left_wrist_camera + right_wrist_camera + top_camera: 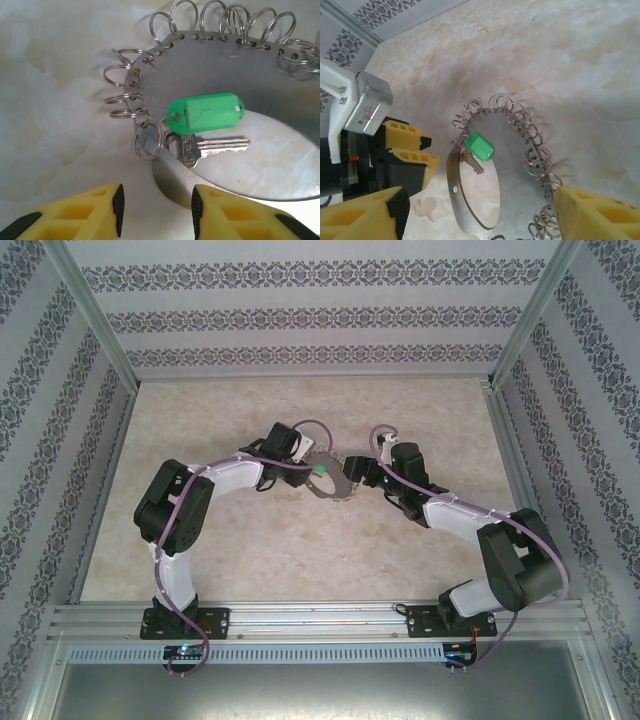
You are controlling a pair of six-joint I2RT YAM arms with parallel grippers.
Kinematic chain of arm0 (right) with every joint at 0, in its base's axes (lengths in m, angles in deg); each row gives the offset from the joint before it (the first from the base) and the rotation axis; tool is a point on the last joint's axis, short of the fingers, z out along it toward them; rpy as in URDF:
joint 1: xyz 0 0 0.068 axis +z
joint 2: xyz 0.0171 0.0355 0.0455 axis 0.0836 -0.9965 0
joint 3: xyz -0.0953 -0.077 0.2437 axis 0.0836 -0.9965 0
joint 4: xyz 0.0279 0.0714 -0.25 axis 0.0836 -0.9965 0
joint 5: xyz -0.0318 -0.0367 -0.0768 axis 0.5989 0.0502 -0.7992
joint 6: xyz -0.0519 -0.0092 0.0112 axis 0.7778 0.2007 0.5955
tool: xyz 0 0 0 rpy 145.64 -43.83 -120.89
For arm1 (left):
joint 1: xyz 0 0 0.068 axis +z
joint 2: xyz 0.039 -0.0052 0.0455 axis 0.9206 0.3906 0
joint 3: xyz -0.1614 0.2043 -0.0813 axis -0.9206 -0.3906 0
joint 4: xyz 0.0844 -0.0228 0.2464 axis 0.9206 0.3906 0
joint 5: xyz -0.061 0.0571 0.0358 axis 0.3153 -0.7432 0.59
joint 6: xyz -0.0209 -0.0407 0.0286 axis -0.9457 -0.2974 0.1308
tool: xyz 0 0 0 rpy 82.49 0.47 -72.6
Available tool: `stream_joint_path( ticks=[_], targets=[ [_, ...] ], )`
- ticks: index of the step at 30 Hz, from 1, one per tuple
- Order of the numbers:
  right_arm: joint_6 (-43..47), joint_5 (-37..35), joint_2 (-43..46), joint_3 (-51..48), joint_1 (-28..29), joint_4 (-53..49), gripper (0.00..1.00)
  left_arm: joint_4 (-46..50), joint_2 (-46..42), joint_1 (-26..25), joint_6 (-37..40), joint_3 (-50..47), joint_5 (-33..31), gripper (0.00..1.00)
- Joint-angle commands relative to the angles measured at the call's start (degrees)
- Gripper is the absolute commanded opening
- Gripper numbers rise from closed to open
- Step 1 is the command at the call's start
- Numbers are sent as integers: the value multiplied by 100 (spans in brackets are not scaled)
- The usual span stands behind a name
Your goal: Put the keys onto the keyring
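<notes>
The keyring [235,70] is a flat grey metal hoop lying on the table, with several small split rings along its outer rim. The keys are one silver key [210,146] with a green plastic tag [205,112], resting on the hoop's inner edge. They hang from a small split ring [147,141] that sits across the hoop's narrow band. My left gripper [157,205] is open just short of that band, its right finger [220,215] over the band's edge. My right gripper [480,220] stands wide open above the hoop [520,175]. From above, both grippers [305,455] [352,475] flank the hoop [335,490].
The beige marble-pattern tabletop [300,550] is bare around the hoop. Patterned walls with aluminium frame rails [300,375] close in the back and both sides. The left gripper's yellow fingers [412,150] sit close to the hoop's left side in the right wrist view.
</notes>
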State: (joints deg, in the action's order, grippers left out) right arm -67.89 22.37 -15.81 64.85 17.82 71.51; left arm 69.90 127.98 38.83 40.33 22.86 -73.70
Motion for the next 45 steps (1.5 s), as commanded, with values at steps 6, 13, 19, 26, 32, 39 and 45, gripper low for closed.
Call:
stream_joint_path(
  ticks=[6,13,19,26,32,39,45],
  targets=[
    [-77,85,108,-87,-8,268,77,89,278,-65,242,346,-33,40],
    [-81,97,97,-72,-11,291,77,191,556,-67,322,599,-42,36],
    [-78,124,88,-70,-5,316,77,161,672,-69,352,676,-102,33],
    [-47,142,156,-96,-10,331,77,159,815,-65,401,765,-214,31],
    [-36,155,227,-127,-10,349,77,117,900,-50,435,801,-347,29],
    [-18,169,314,-175,-9,374,77,106,995,-51,472,909,-392,16],
    [-19,195,367,-219,-5,364,76,246,921,-47,552,975,-269,0]
  ],
)
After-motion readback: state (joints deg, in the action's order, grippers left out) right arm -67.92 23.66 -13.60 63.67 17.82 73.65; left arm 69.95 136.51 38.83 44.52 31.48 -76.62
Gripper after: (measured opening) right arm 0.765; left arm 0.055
